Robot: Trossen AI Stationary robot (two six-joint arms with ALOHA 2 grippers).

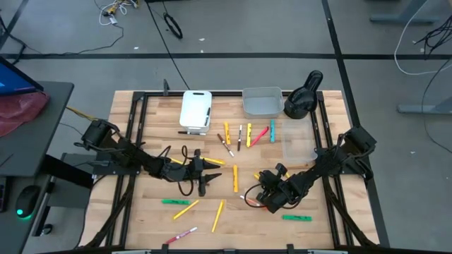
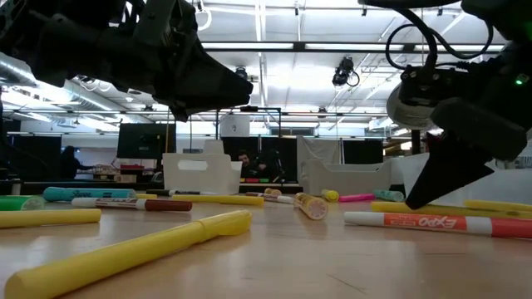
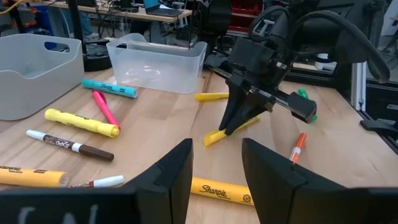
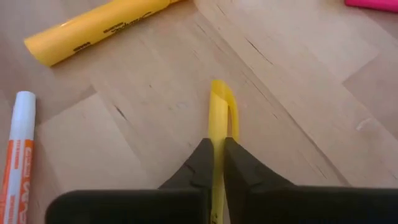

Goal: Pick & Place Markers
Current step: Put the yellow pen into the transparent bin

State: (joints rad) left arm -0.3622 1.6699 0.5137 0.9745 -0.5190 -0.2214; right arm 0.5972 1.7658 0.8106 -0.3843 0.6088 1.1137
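Right gripper (image 4: 217,163) is pinching a yellow marker (image 4: 219,118); left gripper (image 3: 216,167), jaws parted, is hovering over a yellow "Sharpie" marker (image 3: 219,190).

A grey floor (image 1: 247,28) is seen around the wooden bench (image 1: 141,212), crossed by dark tape lines (image 1: 212,55). Loose cables (image 1: 171,27) are strewn over it beyond the bench's far edge. A dark side desk (image 1: 32,134) is placed to the left, with a red cloth (image 1: 21,109) and a mouse lit green (image 1: 26,201) on it. In the low view, a ceiling of exposed beams with long strip lights (image 2: 274,47) is shown, along with dark monitors (image 2: 145,139) on distant desks. A person (image 2: 243,162) is seated far behind the bench.
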